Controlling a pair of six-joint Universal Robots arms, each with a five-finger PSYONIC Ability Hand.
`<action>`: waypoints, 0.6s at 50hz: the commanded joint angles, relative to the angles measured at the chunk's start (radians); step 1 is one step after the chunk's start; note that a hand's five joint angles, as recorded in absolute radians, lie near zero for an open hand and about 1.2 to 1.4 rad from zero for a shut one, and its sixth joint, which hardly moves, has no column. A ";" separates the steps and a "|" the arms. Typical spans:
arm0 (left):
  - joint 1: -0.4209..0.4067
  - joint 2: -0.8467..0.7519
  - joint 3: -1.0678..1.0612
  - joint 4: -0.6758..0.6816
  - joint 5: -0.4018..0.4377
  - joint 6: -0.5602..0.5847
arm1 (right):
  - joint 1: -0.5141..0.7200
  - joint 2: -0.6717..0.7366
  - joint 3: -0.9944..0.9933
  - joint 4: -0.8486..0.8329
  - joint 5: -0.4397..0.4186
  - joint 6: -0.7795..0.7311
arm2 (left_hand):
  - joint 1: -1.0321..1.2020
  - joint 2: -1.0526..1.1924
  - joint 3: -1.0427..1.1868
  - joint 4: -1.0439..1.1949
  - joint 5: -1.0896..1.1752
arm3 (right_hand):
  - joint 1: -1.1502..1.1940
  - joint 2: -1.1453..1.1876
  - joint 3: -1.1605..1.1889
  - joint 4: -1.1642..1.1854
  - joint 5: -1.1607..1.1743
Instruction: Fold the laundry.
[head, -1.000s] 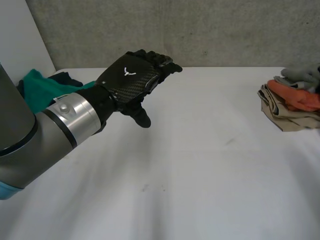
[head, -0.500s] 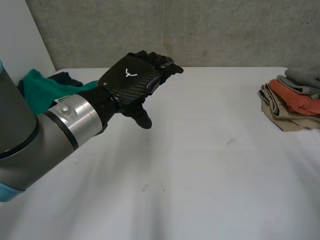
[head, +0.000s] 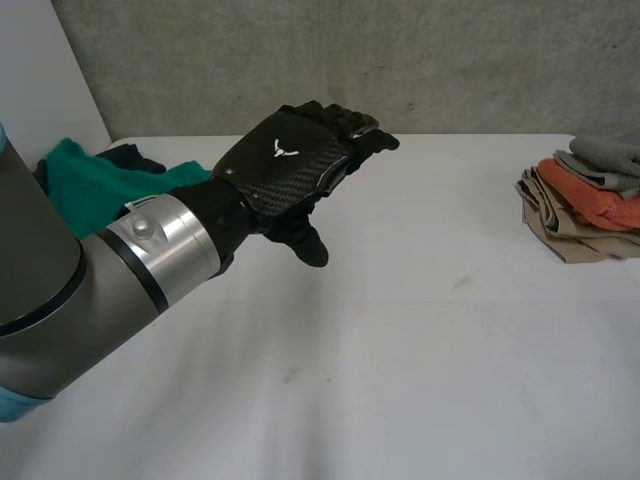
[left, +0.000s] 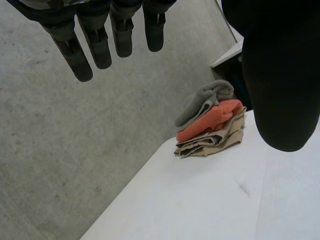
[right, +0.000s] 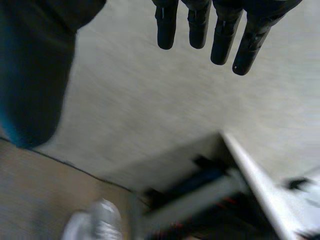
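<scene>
Head view: left hand (head: 290, 165) hovers above the table (head: 400, 350), back of the hand up, fingers straight, thumb hanging down, holding nothing. It sits just off the unfolded pile (head: 85, 185), a teal garment with a dark one behind it, at the table's far left corner. My read is that's the input side, parked within the left arm's reach. The folded stack (head: 585, 195) sits at the far right edge, well apart from the hand, with grey on top, orange in the middle and beige underneath. Looks like the output side, kept clear of the bare working area in the middle.

Left wrist view: fingers (left: 75, 55) extended and spread, thumb (left: 280, 90) apart from them, nothing between, so released. The palm faces across the table toward the folded stack, with the concrete wall (left: 60, 140) behind. No garment lies under the palm.

Right wrist view: right hand (right: 199, 25) also relaxed, fingers straight, thumb off to the side, empty. It points away from the table at a grey surface and some blurred clutter I can't identify. It's moving fast, not parked.

Judgement: between garments. Next pick should come from the unfolded pile.
</scene>
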 joint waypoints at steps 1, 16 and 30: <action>0.013 0.023 0.010 0.019 -0.008 -0.006 | 0.246 -0.046 -0.018 -0.236 0.121 0.112 | 0.043 0.031 0.024 0.033 0.023 | -0.028 -0.045 -0.040 -0.061 -0.068; 0.315 0.009 0.035 0.180 -0.110 -0.011 | 0.831 -0.330 0.520 -0.640 -0.127 0.430 | 0.002 -0.010 -0.018 -0.008 -0.018 | -0.028 -0.045 -0.040 -0.061 -0.068; 0.625 -0.576 0.338 0.217 -0.068 0.214 | 1.052 -0.210 0.695 -0.477 -0.095 0.193 | 0.040 0.028 0.021 0.031 0.020 | -0.028 -0.045 -0.040 -0.061 -0.068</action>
